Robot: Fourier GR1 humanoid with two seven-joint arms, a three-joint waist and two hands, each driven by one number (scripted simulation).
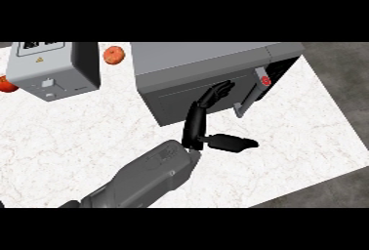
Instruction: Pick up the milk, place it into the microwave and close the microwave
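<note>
The fingers [216, 93] of the left hand [196, 124] were stretched out straight and gripped nothing. Their tips lay against the grey microwave door [173, 105] near the frame's centre, with the thumb [234, 142] sticking out toward the right. The grey forearm [144, 178] ran down from the hand to the lower left of the frame. The right hand did not show at all.

The milk could not be seen anywhere on the counter [65, 141]. It was probably already inside the microwave [209, 56], though the door and the housing hid the cavity, so this was a judgement only.

The door's long edge ran from left to right directly above the fingertips. The door handle [247, 101] sat just right of them, and the dark control panel was at the upper right; the door looked shut.

Well apart at the upper left stood a grey box [51, 68], with an orange fruit [114, 54] beside it.
</note>
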